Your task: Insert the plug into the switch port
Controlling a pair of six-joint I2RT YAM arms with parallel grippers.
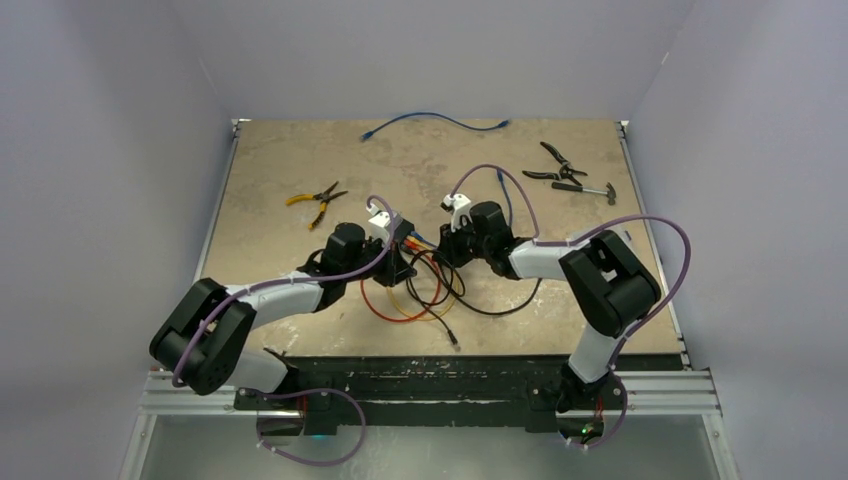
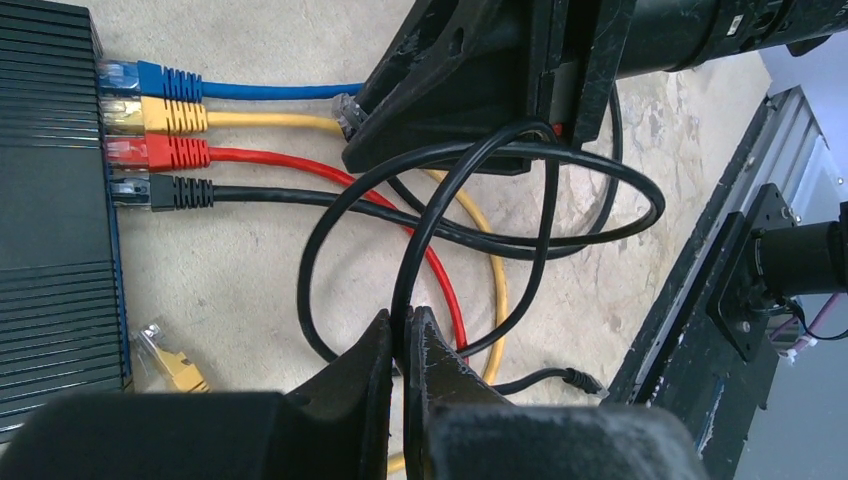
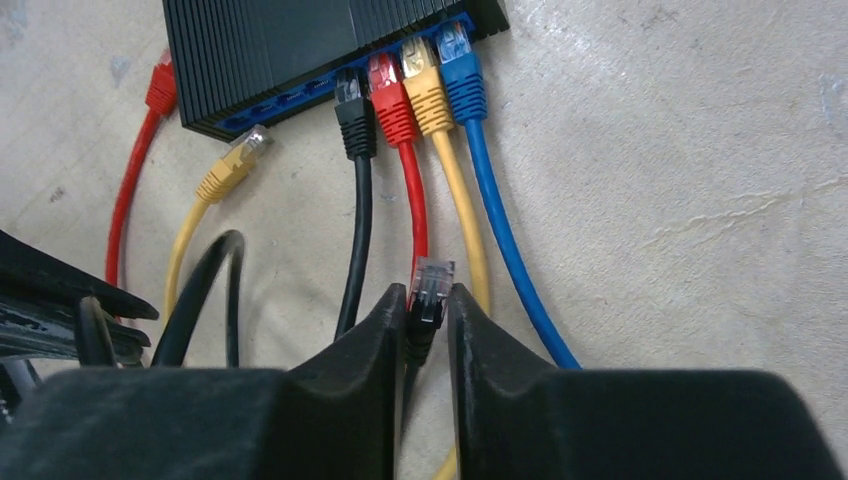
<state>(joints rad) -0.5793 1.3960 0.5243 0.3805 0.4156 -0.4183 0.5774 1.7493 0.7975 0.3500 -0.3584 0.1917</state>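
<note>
Switch (image 3: 270, 50) holds 4 cables (image 3: 400, 115); right jaws pinch plug (image 3: 431, 282).

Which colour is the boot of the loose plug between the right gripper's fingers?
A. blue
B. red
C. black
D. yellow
C: in the right wrist view, the plug between the fingers of the right gripper has a black boot behind its clear tip.

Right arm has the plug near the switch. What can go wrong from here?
1. The right gripper pinches the plug by its boot only; it may tilt on hitting the switch.
2. A loose yellow plug lies before the free ports and may block entry.
3. The left gripper clamps a black cable looped over the others; a tug may drag the switch.
</note>
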